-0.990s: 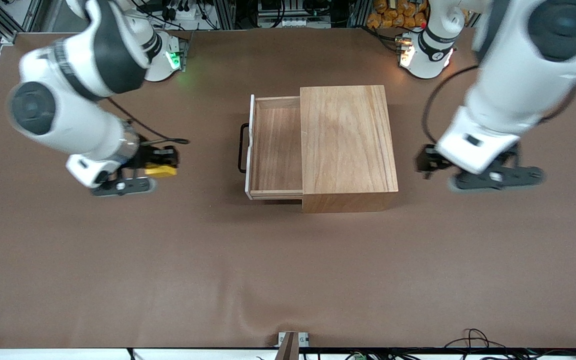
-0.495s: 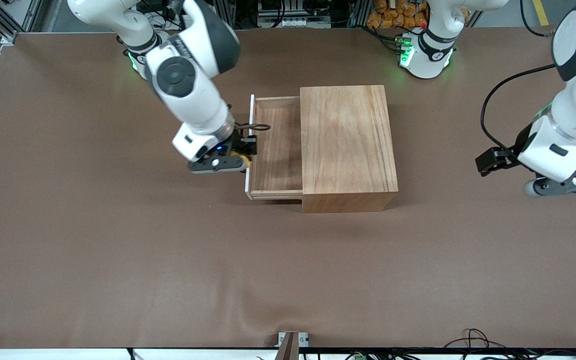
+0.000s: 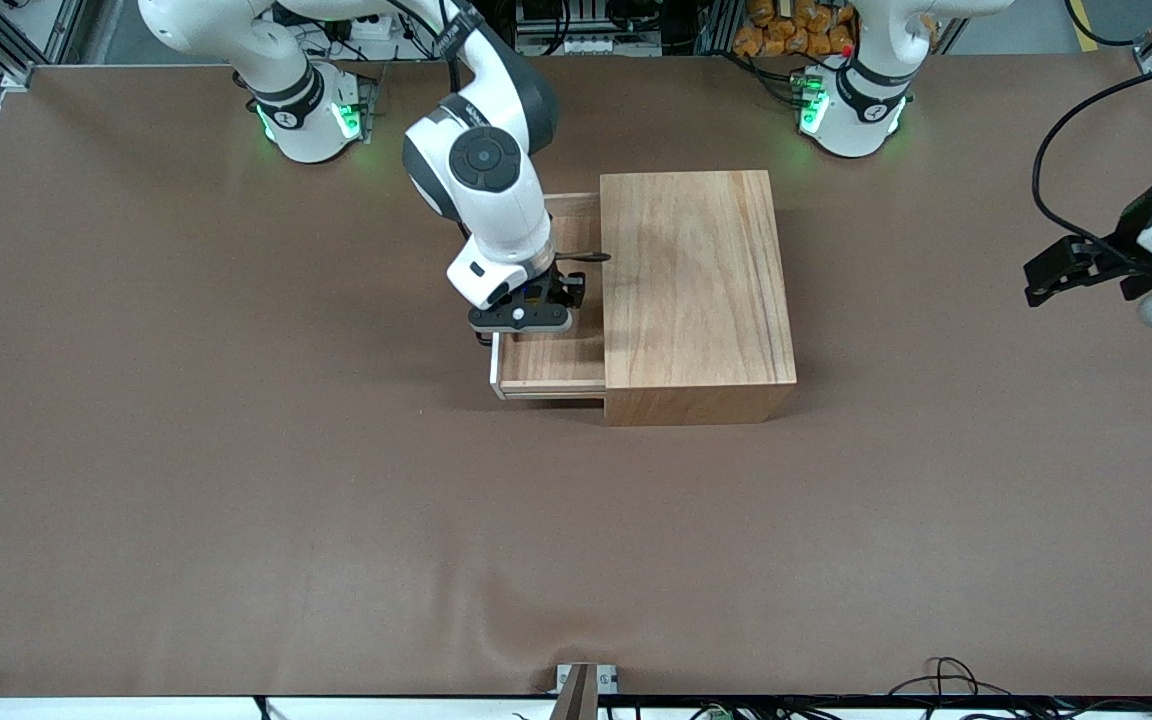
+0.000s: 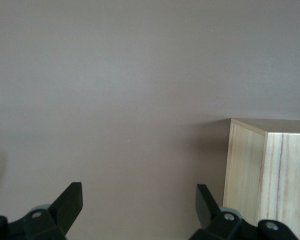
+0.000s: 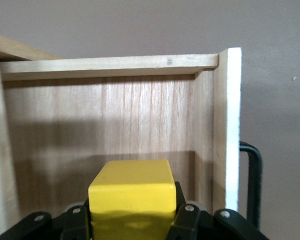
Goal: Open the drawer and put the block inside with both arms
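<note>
Over the open drawer, the right gripper is hanging with its fingers clamping the yellow block, which is sitting above the drawer's wooden floor, near the white front edge and black loop handle. Pulled out of the wooden box, the drawer is facing the right arm's end of the table. Toward the left arm's end, the left gripper is waiting above bare table beside the box, its fingers spread wide and holding nothing.
</note>
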You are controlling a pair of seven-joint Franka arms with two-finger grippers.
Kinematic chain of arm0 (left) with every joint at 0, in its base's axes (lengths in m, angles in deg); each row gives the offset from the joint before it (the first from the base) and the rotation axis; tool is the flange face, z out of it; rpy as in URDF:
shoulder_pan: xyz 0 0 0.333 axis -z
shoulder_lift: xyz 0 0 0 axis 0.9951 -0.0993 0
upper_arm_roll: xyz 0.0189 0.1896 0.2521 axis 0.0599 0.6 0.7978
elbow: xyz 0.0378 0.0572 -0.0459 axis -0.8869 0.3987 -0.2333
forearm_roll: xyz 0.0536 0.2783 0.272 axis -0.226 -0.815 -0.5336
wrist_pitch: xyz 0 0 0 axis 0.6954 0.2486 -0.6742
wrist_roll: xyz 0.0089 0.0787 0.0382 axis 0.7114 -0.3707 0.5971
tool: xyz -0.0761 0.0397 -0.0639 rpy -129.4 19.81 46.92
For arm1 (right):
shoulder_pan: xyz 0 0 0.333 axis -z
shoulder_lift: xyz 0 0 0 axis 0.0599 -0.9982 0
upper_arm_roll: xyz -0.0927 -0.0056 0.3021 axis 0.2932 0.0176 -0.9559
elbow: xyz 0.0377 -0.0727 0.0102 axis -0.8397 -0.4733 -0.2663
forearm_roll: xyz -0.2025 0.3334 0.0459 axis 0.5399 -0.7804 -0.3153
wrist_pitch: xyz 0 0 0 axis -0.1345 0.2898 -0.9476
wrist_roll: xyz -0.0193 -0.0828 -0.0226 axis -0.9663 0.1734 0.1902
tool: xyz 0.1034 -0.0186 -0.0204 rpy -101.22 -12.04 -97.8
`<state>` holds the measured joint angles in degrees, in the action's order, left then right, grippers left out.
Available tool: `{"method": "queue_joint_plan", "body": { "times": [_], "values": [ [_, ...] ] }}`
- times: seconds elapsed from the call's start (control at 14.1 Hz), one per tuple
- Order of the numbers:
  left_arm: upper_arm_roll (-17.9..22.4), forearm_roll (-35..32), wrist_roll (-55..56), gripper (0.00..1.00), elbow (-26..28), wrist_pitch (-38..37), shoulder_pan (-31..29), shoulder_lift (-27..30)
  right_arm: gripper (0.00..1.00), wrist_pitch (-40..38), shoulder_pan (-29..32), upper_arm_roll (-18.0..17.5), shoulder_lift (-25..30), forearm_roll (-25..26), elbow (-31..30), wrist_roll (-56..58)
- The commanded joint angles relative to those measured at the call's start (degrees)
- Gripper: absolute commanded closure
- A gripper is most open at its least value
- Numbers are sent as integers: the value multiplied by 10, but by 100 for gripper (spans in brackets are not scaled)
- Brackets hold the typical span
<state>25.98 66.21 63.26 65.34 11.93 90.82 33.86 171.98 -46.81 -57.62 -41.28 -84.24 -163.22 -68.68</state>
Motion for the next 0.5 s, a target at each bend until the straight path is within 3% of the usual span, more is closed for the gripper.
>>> {"method": "queue_joint_plan", "body": {
  "times": [0.0,0.14,0.21,0.28,0.35,0.42],
  "values": [
    [-3,13,-10,0,-1,-5,-8,10,84,22,-9,7,-12,11,-1,-14],
    [-2,13,-10,0,-13,-19,-8,9,79,42,-13,7,-16,11,-17,-14],
    [-4,12,-9,0,-19,-21,-7,9,53,54,-17,7,-16,11,-24,-14],
    [-5,6,-10,0,-22,-22,-6,9,7,62,-23,7,-22,11,-26,-14],
    [-7,6,-20,0,-23,-21,-6,8,0,63,-26,7,-23,11,-26,-17],
    [-7,6,-42,0,-24,-21,-6,9,0,63,-26,7,-23,11,-26,-24]
  ]
}}
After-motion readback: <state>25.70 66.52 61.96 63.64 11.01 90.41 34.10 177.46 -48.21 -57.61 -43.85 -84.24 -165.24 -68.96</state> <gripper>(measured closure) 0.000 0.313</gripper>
